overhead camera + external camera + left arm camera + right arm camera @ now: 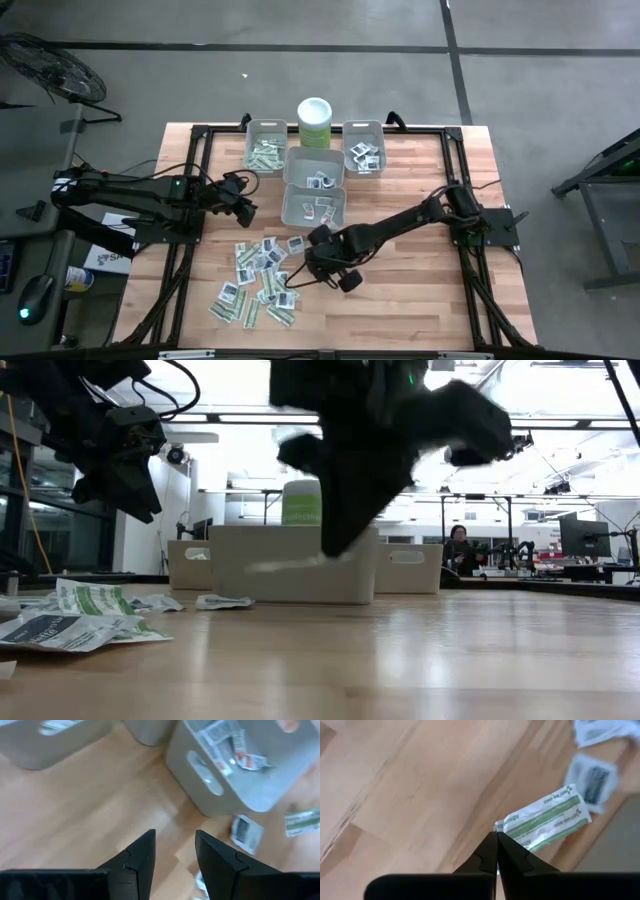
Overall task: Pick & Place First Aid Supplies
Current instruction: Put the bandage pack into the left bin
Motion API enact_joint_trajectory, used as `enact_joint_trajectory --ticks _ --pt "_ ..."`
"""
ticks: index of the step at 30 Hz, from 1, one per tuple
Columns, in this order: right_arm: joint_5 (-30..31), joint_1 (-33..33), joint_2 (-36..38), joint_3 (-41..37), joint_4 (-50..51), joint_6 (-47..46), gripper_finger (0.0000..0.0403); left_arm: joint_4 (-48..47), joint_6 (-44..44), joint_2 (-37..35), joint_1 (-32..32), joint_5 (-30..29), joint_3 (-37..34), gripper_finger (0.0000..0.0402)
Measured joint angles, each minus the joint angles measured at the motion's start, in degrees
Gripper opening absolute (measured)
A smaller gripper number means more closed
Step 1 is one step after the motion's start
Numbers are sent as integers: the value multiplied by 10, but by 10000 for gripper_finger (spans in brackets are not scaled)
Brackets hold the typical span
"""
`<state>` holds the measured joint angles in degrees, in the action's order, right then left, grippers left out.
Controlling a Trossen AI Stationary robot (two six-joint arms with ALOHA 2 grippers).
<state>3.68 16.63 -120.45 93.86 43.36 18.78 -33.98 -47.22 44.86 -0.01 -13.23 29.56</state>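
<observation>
While the right pincer [496,836] is clenched on the end of a narrow green-and-white striped paper packet [547,818], lifted above the wooden tabletop [420,300], the pick looks done and the carry is next: it calls for a handover to the left pincer, which then takes the packet to the grey rectangular plastic bin of matching strips [266,146] at the back. Two other grey bins [315,190] stand near that path, with a tall pale green white-lidded canister [314,122] behind them. Beside the front bin, the left pincer [174,851] hovers released, empty
</observation>
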Motion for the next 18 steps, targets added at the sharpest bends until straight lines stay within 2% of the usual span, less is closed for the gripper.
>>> enact_joint_trajectory --ticks 4,11,18 --pt "37 0 0 62 53 20 0 27 -14 0 0 49 0 138" --pt "148 -1 0 155 145 99 0 179 -47 0 0 157 0 138" --pt "227 -2 1 193 163 164 0 309 -151 0 0 167 0 138"
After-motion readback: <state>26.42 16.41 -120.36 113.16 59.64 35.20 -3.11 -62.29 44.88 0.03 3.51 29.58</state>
